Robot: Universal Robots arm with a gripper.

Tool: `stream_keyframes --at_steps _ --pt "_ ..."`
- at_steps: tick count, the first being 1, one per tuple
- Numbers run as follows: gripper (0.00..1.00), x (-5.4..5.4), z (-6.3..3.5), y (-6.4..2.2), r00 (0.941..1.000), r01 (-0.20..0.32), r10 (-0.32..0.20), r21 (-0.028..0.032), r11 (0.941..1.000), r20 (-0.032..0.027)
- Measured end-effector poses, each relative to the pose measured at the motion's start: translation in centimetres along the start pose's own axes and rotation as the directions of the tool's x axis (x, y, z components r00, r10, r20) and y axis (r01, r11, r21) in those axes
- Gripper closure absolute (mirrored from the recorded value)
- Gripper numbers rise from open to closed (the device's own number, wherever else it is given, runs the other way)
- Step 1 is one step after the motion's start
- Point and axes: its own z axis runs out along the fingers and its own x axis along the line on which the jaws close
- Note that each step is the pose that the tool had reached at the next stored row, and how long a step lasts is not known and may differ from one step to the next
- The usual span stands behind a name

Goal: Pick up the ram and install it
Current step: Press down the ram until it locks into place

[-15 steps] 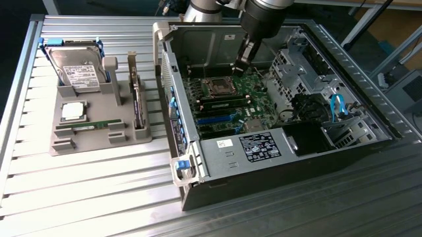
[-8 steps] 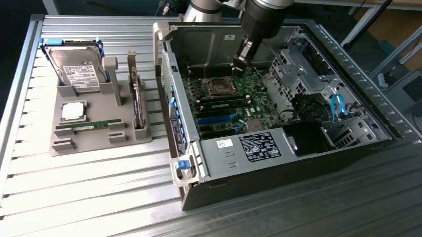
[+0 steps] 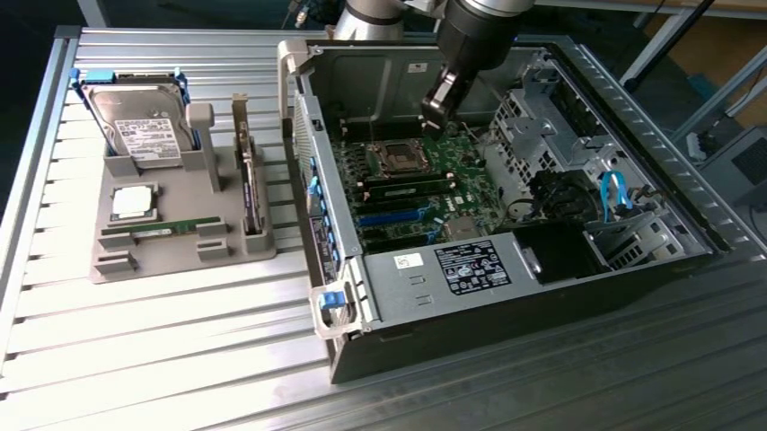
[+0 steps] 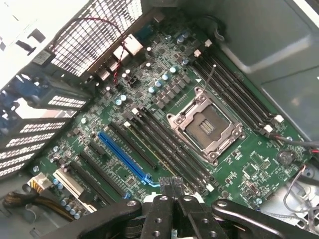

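Observation:
The ram (image 3: 162, 230), a thin green stick, lies flat in the slot behind the empty front one of the grey holder (image 3: 180, 260) at the exterior view's left, outside the computer case. My gripper (image 3: 434, 124) hangs inside the open case (image 3: 480, 269) over the motherboard (image 3: 414, 180), far from that ram. In the wrist view my gripper (image 4: 172, 183) has its black fingers pressed together with nothing between them, just above the long memory slots (image 4: 164, 149) beside the processor socket (image 4: 205, 128). One of those slots seems to hold a seated stick (image 4: 144, 142).
The holder also carries a silver hard drive (image 3: 142, 126), a square processor chip (image 3: 132, 202) and an upright card (image 3: 250, 193). Inside the case are a drive cage (image 3: 533, 135), blue cables (image 3: 613, 193) and a silver-grey power supply (image 3: 563, 251). The case walls close in around the arm.

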Motion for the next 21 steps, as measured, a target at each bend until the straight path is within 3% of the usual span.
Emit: stream_keyframes --at_steps 11,21 --pt "0.9 0.0 0.0 0.0 0.9956 -0.094 0.094 0.0006 0.9956 0.0013" --pt "0.9 0.0 0.0 0.0 0.98 -0.199 0.199 0.0012 0.98 0.0028"
